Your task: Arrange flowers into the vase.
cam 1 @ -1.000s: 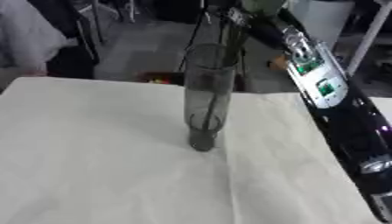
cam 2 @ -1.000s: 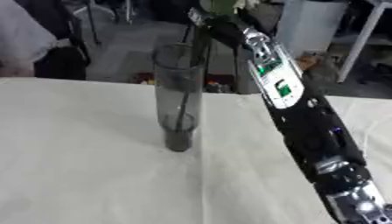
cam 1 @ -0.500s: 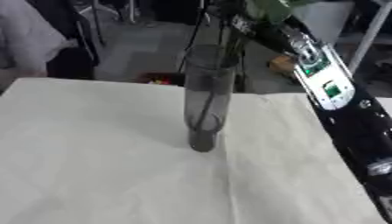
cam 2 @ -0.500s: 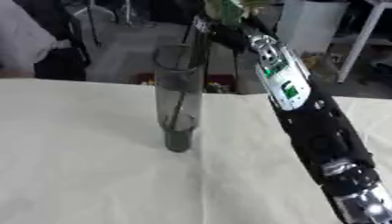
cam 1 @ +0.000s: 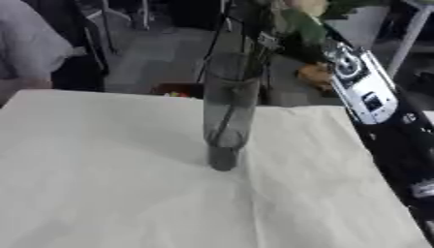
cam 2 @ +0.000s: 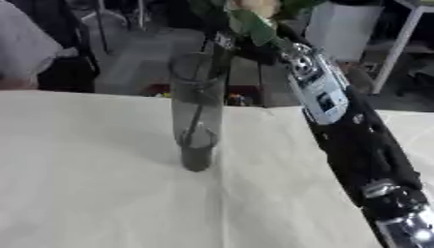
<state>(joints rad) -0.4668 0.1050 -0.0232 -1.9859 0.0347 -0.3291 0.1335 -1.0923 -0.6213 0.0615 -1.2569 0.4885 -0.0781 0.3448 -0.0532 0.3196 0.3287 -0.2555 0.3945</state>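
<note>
Glass vase (cam 1: 229, 114), one, holds one flower (cam 2: 254, 12) stem; right hand (cam 2: 246, 46) grip cannot be told.

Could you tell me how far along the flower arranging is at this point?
Done: a stem already stands inside the vase. In hand: the right arm reaches over the vase's mouth with a flower; the hand itself is hidden. Left: lowering it in and letting go.

Vase (cam 1: 227, 114): clear, smoky glass, smooth and glossy, with a thick dark base. Tablecloth (cam 1: 110, 184): white matt cloth, faintly creased. Robot arm (cam 2: 356, 140): glossy black plastic shell with a silver-white panel. Flower (cam 2: 254, 12): pale petals and matt green leaves.
</note>
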